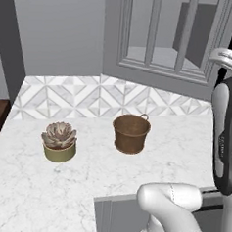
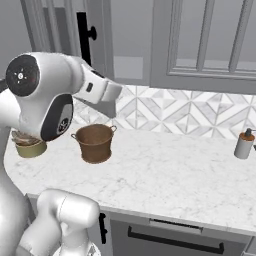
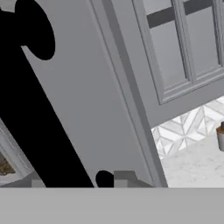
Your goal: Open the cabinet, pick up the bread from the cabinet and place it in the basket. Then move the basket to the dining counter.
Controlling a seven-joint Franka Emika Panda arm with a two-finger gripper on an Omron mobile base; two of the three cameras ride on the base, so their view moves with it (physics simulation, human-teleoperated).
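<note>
The grey cabinet with tall glass panes hangs above the worktop. Its long black bar handle fills the left of the hand view. My gripper sits at that handle, fingertips apart with the handle between them. From the right base view, my hand reaches up toward the cabinet's lower edge. The small round brown basket stands upright on the marble below, also seen as the basket. A brownish patch shows behind the glass; I cannot tell if it is the bread. The dining counter is out of view.
An olive pot of pinkish succulent stands left of the basket. A soap dispenser sits at the far right of the worktop, which is backed by grey-and-white geometric tiles. A drawer with a black handle lies below.
</note>
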